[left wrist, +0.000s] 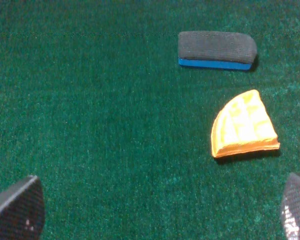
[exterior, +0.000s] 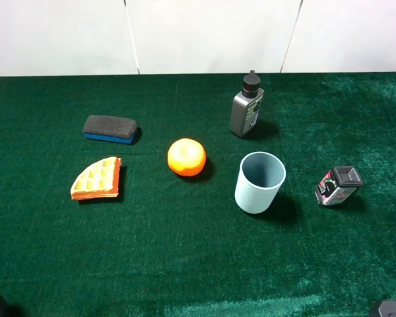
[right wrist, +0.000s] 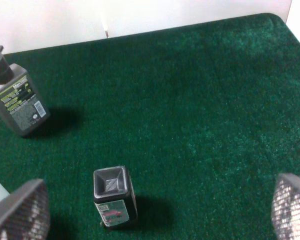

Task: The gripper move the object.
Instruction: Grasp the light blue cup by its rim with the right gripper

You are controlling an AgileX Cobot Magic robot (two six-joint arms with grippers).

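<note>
1. the cup [exterior: 260, 182] stands on the green surface [exterior: 185, 257], a little right of the middle in the high view.
2. it is upright: its long axis is vertical and its open mouth points up, so the inside wall is visible.
3. the orange [exterior: 186, 157] is near it on the left, and the small bottle [exterior: 338, 185] with the colourful label is near it on the right; the cup touches neither.
4. the grey bottle [exterior: 247, 105] with the black cap stands behind the cup, apart from it.
5. far on the left lie the board eraser [exterior: 109, 128] and, in front of it, the orange waffle piece [exterior: 97, 178].
6. the left tool [left wrist: 157, 200] is spread wide, with nothing between its fingers [left wrist: 17, 210]; it is above bare surface, and the eraser and waffle piece are ahead of it.
7. the right tool [right wrist: 155, 200] is also spread wide and holds nothing; the small bottle is just ahead, between the two fingers [right wrist: 292, 207].
8. no tool touches the cup.
</note>
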